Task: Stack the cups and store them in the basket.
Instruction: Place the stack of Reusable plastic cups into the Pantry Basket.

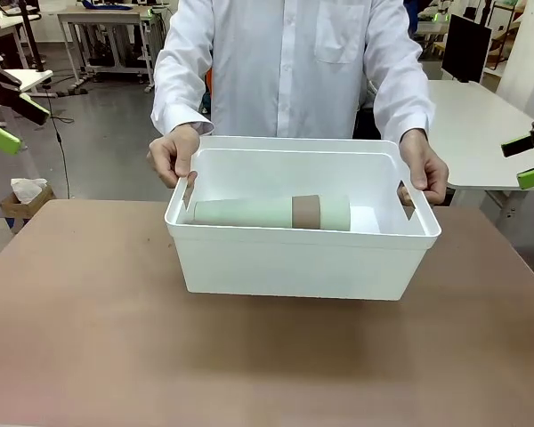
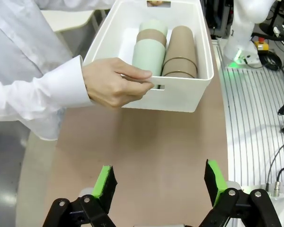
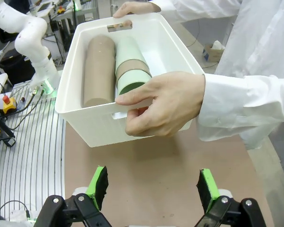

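Front view framed a person in a white coat at the table's 12 o'clock edge, both hands on the end handles of the white rectangular plastic basket (image 1: 303, 258), which was held in the air above the brown tabletop (image 1: 89, 356). One hand (image 1: 173, 153) gripped the rim at 9 o'clock, the other hand (image 1: 424, 166) at 3 o'clock, and both stood between the grippers and the handles. Inside, a stack of matte tumblers in mint green and tan (image 1: 276, 213) lay on its side, its long axis running 9 to 3 o'clock along the basket's length. Left gripper (image 1: 7, 124) and right gripper (image 1: 527, 160) hung back at the frame's edges, well apart from the basket. A cardboard box with tissue (image 1: 22, 197) sat on the floor beyond the table's left corner. Both wrist views revealed what the front wall hid: a second, all-tan stack (image 2: 181, 52) lying beside the mint-and-tan one, parallel and touching. Each gripper's green pads stood spread wide, holding nothing.
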